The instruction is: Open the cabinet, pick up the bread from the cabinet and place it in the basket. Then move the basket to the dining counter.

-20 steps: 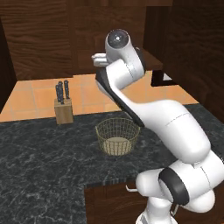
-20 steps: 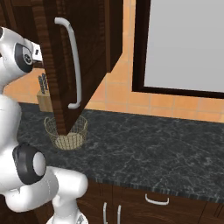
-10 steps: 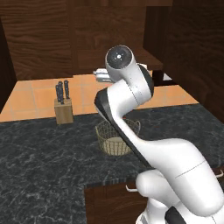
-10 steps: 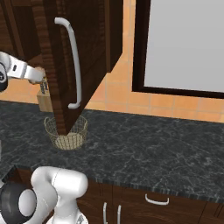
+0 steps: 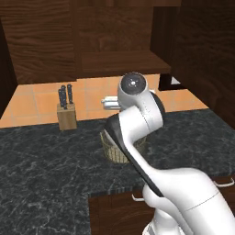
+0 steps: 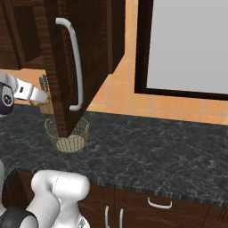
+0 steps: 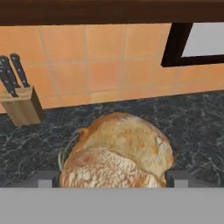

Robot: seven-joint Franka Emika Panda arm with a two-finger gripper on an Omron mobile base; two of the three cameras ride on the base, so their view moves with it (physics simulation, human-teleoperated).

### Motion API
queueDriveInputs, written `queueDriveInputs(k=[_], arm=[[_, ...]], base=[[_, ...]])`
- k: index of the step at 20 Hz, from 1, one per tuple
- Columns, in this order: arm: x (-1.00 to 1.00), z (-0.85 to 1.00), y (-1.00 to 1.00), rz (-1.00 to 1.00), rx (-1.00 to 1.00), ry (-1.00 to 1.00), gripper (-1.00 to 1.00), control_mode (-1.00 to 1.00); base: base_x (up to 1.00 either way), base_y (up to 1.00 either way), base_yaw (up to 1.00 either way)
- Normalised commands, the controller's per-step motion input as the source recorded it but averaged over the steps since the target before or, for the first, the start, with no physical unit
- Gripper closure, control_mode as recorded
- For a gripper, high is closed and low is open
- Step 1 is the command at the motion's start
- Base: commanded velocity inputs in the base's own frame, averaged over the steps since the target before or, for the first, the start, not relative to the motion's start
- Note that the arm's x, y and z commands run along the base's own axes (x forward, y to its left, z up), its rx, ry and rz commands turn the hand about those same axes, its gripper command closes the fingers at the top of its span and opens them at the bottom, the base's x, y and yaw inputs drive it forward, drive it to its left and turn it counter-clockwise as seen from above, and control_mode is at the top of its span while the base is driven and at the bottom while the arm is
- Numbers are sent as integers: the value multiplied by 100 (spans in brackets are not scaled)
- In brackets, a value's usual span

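With the bread [image 7: 120, 153] held between wide-spread jaws above the basket [image 6: 67, 136], it could be dropped onto the basket's rim and rolled off if released off-centre.

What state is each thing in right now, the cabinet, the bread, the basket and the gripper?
cabinet: door swung open.
bread: held between the jaws, above the counter.
basket: upright on the black counter, no bread in it yet.
gripper: jaws wide, closed on the bread.
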Motion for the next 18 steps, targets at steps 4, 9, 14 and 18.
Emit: queueDriveInputs(k=[4,9,14,18], arm=[[19,-83,0,12,0,24,100,-100],[58,-64,0,2,0,35,100,-100],[69,-46,0,0,0,42,100,-100],[45,-56,0,0,0,33,100,-100]], base=[[0,0,0],[0,0,0],[0,0,0],[0,0,0]])
